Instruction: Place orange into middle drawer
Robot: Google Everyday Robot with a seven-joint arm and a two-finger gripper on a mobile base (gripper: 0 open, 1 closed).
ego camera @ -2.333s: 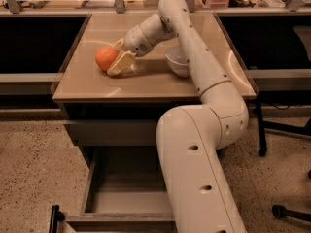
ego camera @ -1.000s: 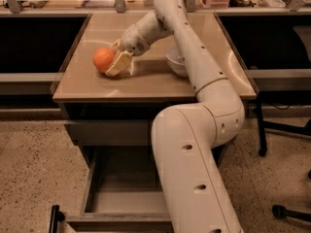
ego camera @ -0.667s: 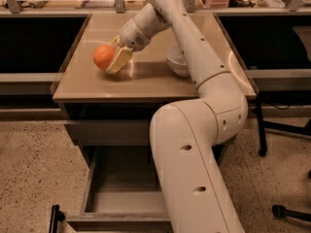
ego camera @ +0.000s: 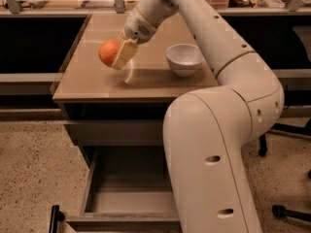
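Note:
The orange (ego camera: 108, 52) is round and bright and hangs above the left part of the cabinet top (ego camera: 92, 84). My gripper (ego camera: 118, 56) is shut on the orange, its pale fingers (ego camera: 124, 54) pressed against the fruit's right side. The orange is lifted clear of the surface. The middle drawer (ego camera: 127, 188) is pulled open below the cabinet front, a grey box with a bare floor; my arm hides its right part.
A white bowl (ego camera: 184, 58) stands on the cabinet top right of the gripper. My large arm segment (ego camera: 209, 154) fills the lower right. A closed drawer front (ego camera: 114, 131) sits above the open drawer. Chair wheels (ego camera: 282, 211) stand on the floor at right.
My gripper has risen from the cabinet top with the orange in it, moving slightly up and back. The bowl and drawer have not moved.

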